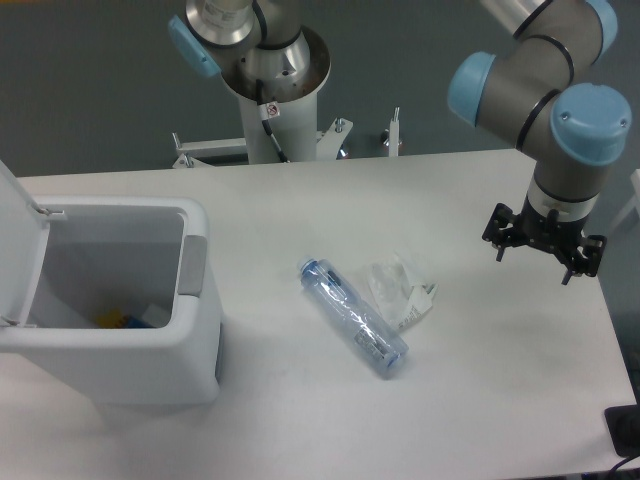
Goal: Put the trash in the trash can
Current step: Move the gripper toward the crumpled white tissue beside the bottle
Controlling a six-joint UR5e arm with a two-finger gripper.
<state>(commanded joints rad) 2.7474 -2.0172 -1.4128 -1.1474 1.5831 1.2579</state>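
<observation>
The trash can stands on the counter at its left side, lid swung up at its far left, with a few small items lying inside at the bottom. Right of it, near the counter's middle, the bottle lies on its side, slanting from back-left to front-right. The crumpled wrapper lies just beside the bottle on its right. Farther right, well apart from both, the pincer hangs above the counter near its right edge.
</observation>
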